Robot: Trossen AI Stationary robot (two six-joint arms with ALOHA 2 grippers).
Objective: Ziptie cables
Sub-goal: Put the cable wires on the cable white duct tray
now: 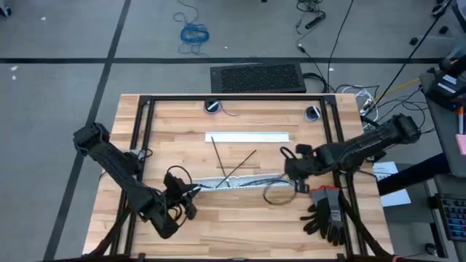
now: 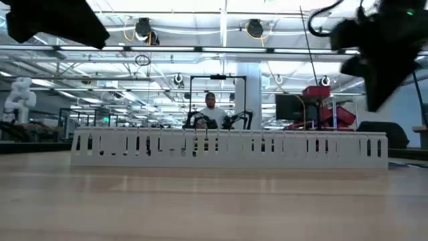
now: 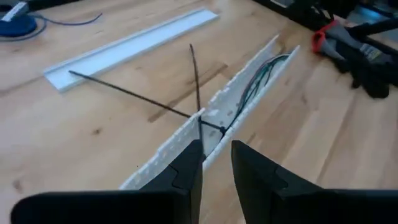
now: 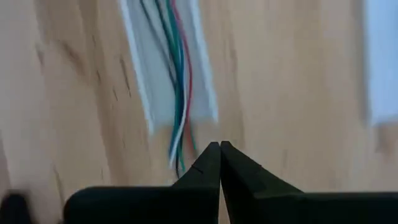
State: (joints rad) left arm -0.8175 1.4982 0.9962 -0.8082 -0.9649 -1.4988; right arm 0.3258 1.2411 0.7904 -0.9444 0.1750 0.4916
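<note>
As seen from above:
Duct: white, slotted, holding cables.
Zipties: thin, dark, crossed.
Left gripper: parted, empty.
Right gripper: closed, empty.

Robotics lab, open-plan: you have a wooden bench on grey taped floor, ceiling strip lights, a white robot arm, monitors, and a seated person behind

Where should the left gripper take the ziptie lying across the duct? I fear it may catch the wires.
Grip the ziptie on its free length over bare wood, from above, clear of the slotted duct and cables. The left gripper is open.
</note>
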